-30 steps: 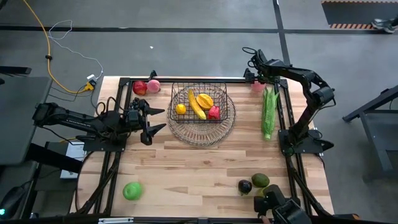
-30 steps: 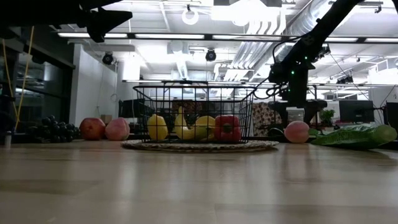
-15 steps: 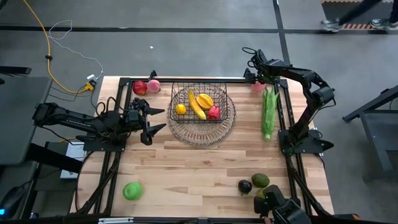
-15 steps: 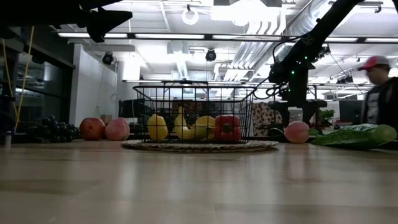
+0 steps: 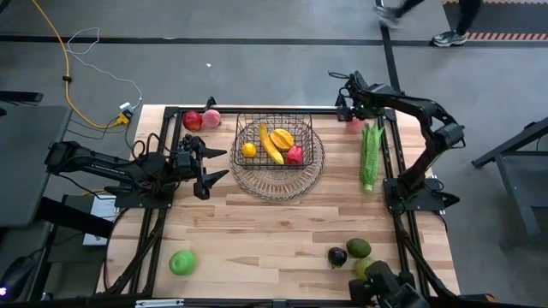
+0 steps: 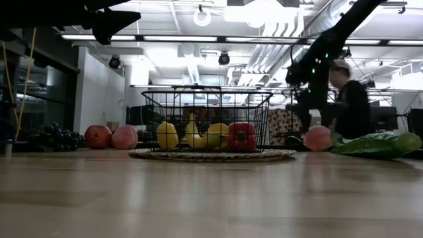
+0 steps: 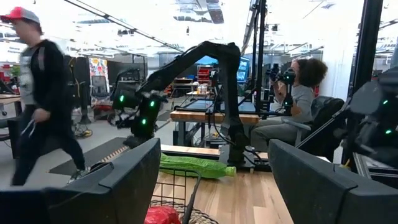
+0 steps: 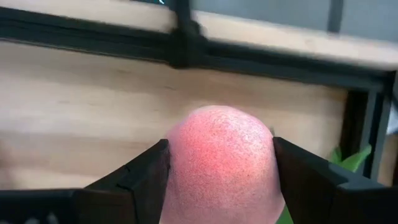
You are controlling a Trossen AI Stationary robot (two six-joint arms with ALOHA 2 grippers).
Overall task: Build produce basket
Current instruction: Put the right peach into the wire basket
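My right gripper (image 8: 219, 149) stands over the table's far right corner, pointing steeply down, shut on a pink peach-like fruit (image 8: 221, 168); both also show in the high view (image 5: 352, 119) and the low view (image 6: 318, 137). The dark wire basket (image 5: 274, 128) stands on a round wire dish (image 5: 278, 184) and holds a banana (image 5: 271, 145), yellow and orange pieces and a red one (image 5: 294, 155). My left gripper (image 5: 214, 167) hangs open to the left of the basket, with nothing between its fingers (image 7: 134, 177). My right gripper pinches the pink fruit by its two opposite sides (image 8: 177, 165) between its two fingers. They come from above, slanting steeply down. The fruit sits upright between them, low over the wood; whether its underside is on the table, I cannot tell.
A red apple (image 5: 192, 121) and a pink fruit (image 5: 211, 118) lie at the far left. A long green ear of corn lies along the right side. A green apple (image 5: 181, 262) lies near left; dark purple (image 5: 337, 256) and green pieces (image 5: 359, 248) near right. A person walks behind the table.
My right gripper has risen a little at the far right corner and rolled somewhat; the pink fruit stands slightly higher in the low view than before. A person has walked across the room behind the table.
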